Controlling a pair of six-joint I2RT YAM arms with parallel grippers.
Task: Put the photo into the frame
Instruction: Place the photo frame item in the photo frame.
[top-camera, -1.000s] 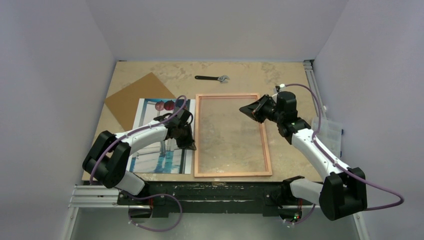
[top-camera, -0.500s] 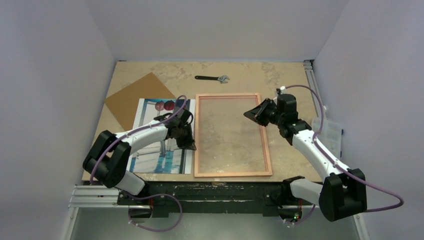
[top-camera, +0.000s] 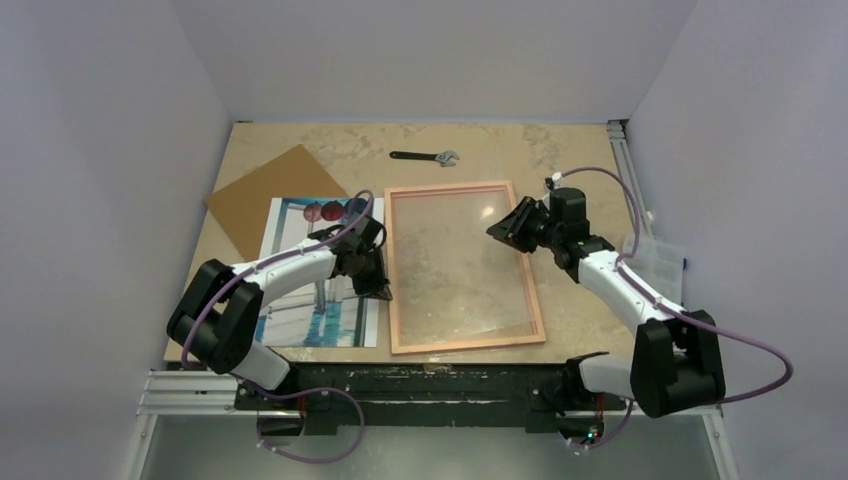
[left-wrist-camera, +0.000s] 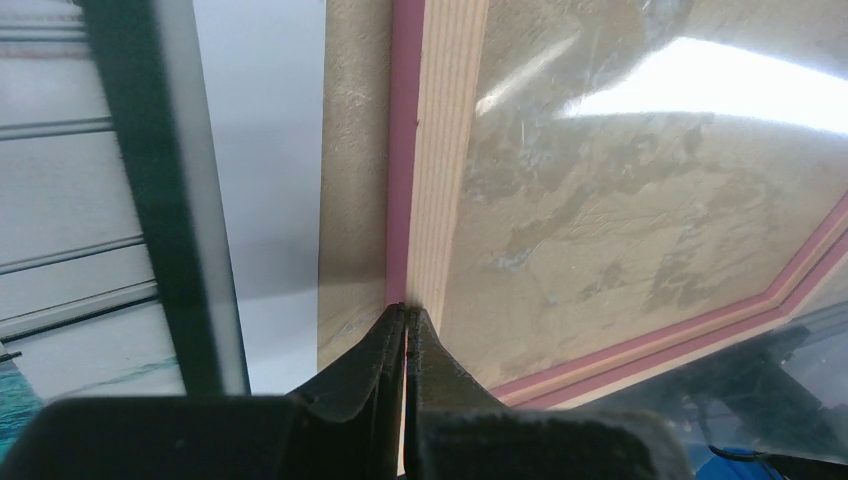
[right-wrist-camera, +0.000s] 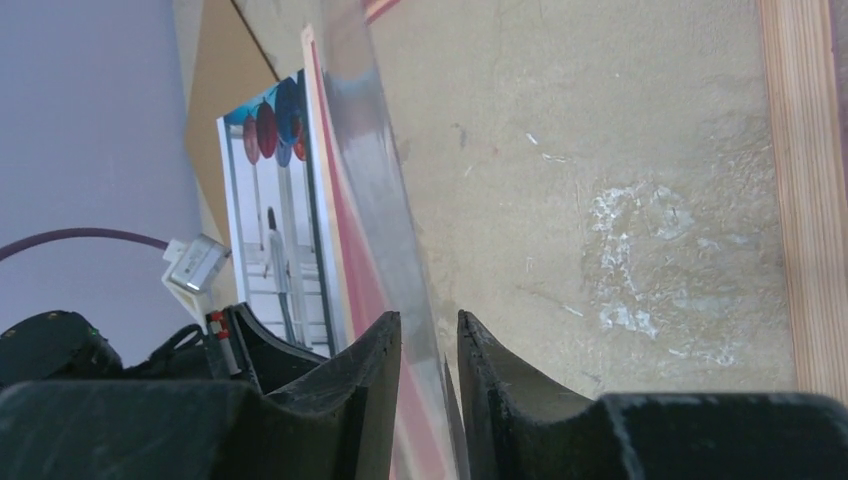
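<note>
Left fingers (left-wrist-camera: 365, 385) are pressed together, tips against the left rail of the frame (top-camera: 467, 343). Right fingers (right-wrist-camera: 360, 400), narrowly parted, hang above its right side.

Soft, even overhead light fills the top view. The counter (top-camera: 560, 150) is bright, shadows under the arms are faint, and detail is sharp. A pale sheen lies on the frame (top-camera: 450, 187) pane near its back end. In the left wrist view hard white glare streaks the pane at upper right, and the left hand (left-wrist-camera: 405, 312) is dark and soft. The right hand (right-wrist-camera: 430, 322) is likewise dark and blurred, the pane edge smeared, the photo (right-wrist-camera: 275, 240) fairly sharp.
</note>
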